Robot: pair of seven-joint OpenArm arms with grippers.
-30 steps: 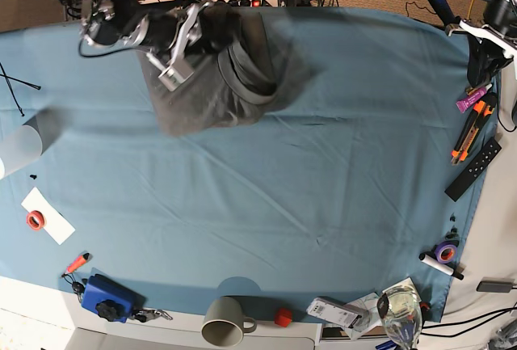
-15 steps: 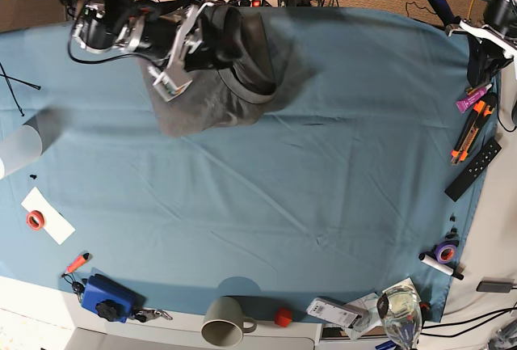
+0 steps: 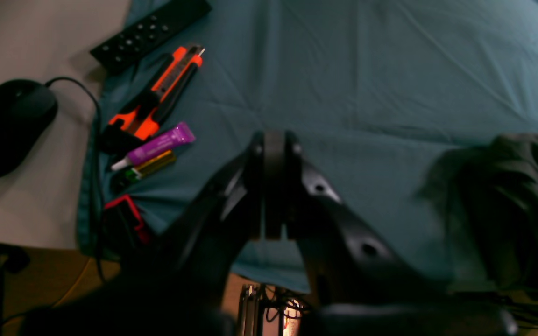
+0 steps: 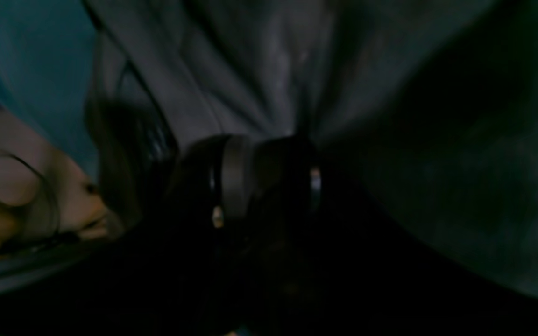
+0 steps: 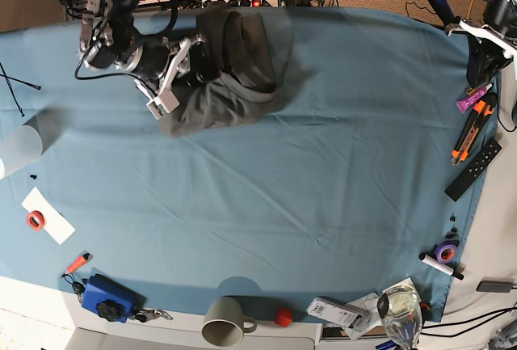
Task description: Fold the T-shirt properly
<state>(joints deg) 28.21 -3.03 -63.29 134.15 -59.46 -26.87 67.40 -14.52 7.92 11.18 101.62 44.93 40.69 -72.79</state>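
T-shirt (image 5: 234, 67) lay bunched at table's (image 5: 323, 164) far edge, toward far left corner. My right gripper (image 4: 264, 154) clamped on its fabric, lowering bunch. My left gripper (image 3: 273, 186) sat closed, empty, by right edge. No flat spread, no clean fold; nearly all folding left.

My right hand (image 4: 264, 154) clamped on T-shirt (image 5: 242, 67) fabric, arm stretched low sideways. My left hand (image 3: 273, 186) fully closed, empty, parked at far edge.
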